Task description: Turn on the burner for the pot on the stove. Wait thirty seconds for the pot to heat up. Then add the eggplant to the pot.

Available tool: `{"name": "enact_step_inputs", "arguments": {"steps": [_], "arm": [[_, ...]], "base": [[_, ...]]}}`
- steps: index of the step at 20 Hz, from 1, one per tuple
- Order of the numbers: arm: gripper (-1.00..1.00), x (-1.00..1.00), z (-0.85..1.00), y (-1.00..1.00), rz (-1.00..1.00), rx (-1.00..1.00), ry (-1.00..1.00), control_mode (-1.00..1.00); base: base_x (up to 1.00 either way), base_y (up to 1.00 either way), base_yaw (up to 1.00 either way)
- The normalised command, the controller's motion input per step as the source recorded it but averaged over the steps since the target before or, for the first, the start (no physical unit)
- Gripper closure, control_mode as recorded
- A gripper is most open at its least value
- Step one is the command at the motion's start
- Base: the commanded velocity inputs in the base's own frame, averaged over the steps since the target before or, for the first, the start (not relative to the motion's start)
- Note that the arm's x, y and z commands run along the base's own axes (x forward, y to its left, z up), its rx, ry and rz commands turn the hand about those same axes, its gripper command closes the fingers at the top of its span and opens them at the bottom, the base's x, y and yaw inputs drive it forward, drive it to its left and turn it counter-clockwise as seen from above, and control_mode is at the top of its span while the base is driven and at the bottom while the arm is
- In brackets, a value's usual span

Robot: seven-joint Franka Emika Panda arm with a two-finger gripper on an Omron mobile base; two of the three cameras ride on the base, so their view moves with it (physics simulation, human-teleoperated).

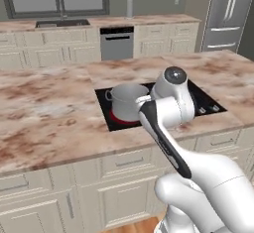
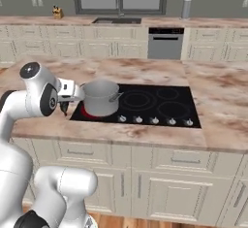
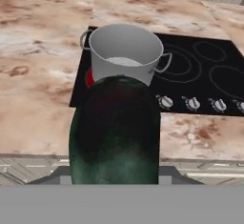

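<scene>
On the left, the jaws hold the eggplant (image 3: 114, 132), dark and greenish, in the air just before the worktop (image 3: 33, 75) edge. Right of it the pot (image 2: 100, 97) stands on the red burner (image 2: 87, 112) of the stove (image 2: 164, 101), knobs (image 2: 154, 120) along its front.

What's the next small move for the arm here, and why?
Probably carry the eggplant forward over the pot mouth. The claw grips it short of the rim, the burner glows red beneath the pot, and the pot is lidless.
</scene>
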Motion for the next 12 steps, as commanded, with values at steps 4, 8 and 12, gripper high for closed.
{"name": "enact_step_inputs", "arguments": {"steps": [4,8,12], "arm": [[1.0,0.0,0.0,0.0,0.0,0.0,0.0,1.0],[1.0,0.0,0.0,0.0,0.0,0.0,0.0,1.0],[1.0,0.0,0.0,0.0,0.0,0.0,0.0,1.0]], "base": [[0.73,0.0,0.0],[0.53,0.0,0.0],[0.45,-0.06,0.0]]}}
